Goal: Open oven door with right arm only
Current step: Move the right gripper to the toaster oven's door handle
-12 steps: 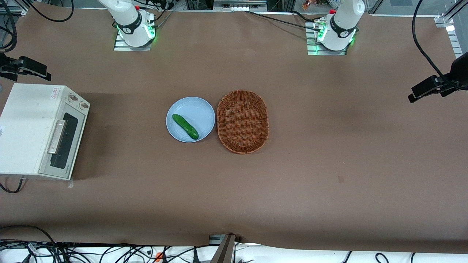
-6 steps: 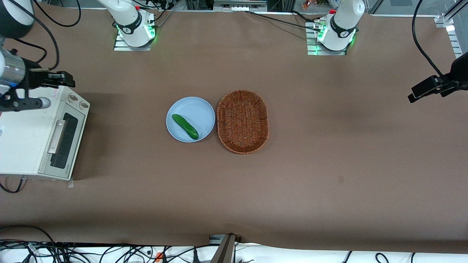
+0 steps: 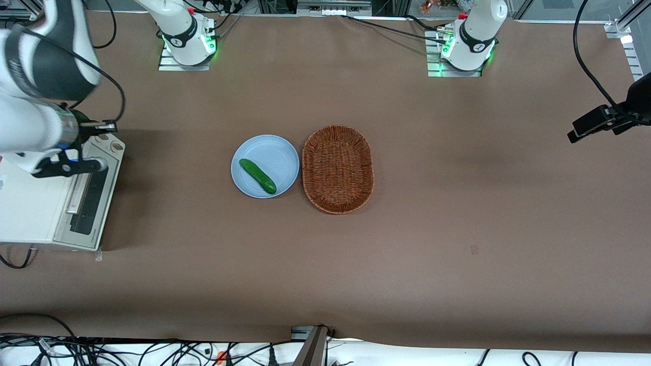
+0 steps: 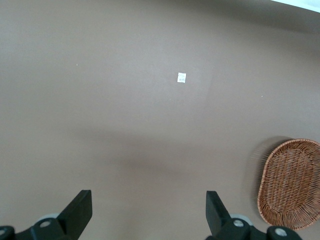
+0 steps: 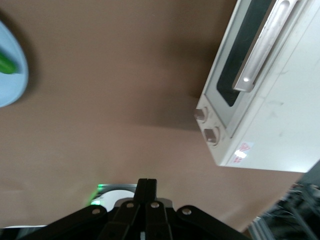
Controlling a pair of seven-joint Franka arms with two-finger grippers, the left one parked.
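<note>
The cream-white toaster oven [image 3: 30, 203] stands at the working arm's end of the table. Its oven door [image 3: 90, 201] lies closed, with the silver bar handle [image 3: 79, 192] across it. In the right wrist view the oven door [image 5: 243, 60], the handle [image 5: 264, 47] and two knobs [image 5: 206, 125] show. The right arm [image 3: 35, 76] reaches over the oven. My gripper [image 3: 104, 125] hangs above the oven's knob end, farther from the front camera than the handle and touching nothing. The gripper [image 5: 147, 186] is shut, its fingers pressed together with nothing between them.
A light blue plate [image 3: 277, 152] with a green cucumber [image 3: 257, 176] on it sits mid-table, beside an oval wicker basket [image 3: 337, 169]. The plate's edge [image 5: 12, 80] shows in the right wrist view. Cables run along the table's edges.
The right arm has swung in over the oven, coming nearer the front camera and lower. Its gripper now hangs above the knobs. The oven door has not moved.
</note>
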